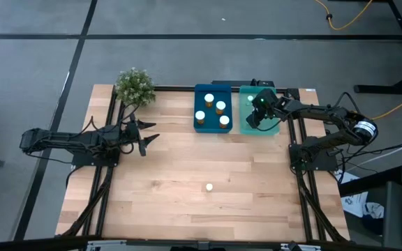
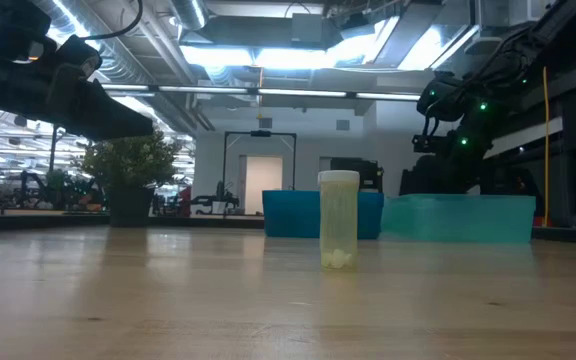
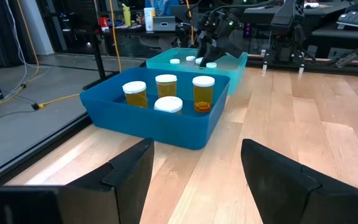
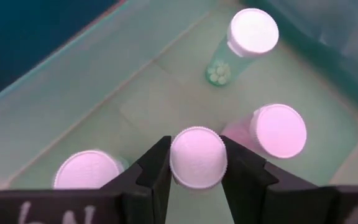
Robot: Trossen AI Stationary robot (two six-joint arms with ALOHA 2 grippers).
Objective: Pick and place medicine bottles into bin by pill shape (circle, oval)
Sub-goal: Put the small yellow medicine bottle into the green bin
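A: Item one, the right hand (image 4: 197, 167)?
B: Over the teal-green tray (image 1: 245, 123) at the worktop's (image 1: 187, 181) one o'clock edge. Its fingers (image 4: 154, 168) press both sides of the white cap of a pale bottle (image 4: 198, 157), closed down to the cap's width. The bottle stands upright, long axis vertical, cap up.

A: Neighbours in that tray?
B: Three more pale bottles, all cap up: one (image 4: 252, 34) toward the tray's far corner with round white pills showing through its wall, one (image 4: 278, 130) just beside the held bottle, one (image 4: 89, 171) on its other side. Whether the nearest one touches it, I cannot tell.

A: Item two, the dark blue tray (image 1: 198, 127)?
B: Twelve o'clock, side by side with the teal-green tray. Four amber bottles (image 3: 202, 93) upright inside, white caps up, spaced apart.

A: Loose stock?
B: One pale bottle (image 1: 209, 187) alone on the open worktop, toward six o'clock, upright, a few pale pills at its base in the low view. Well apart from both trays.

A: Left hand (image 1: 147, 135)?
B: Nine o'clock side, fingers spread wide, holding nothing, pointing toward the trays.

A: Other entries?
B: A small potted plant (image 1: 134, 86) at eleven o'clock, near the left hand, well apart from the trays.
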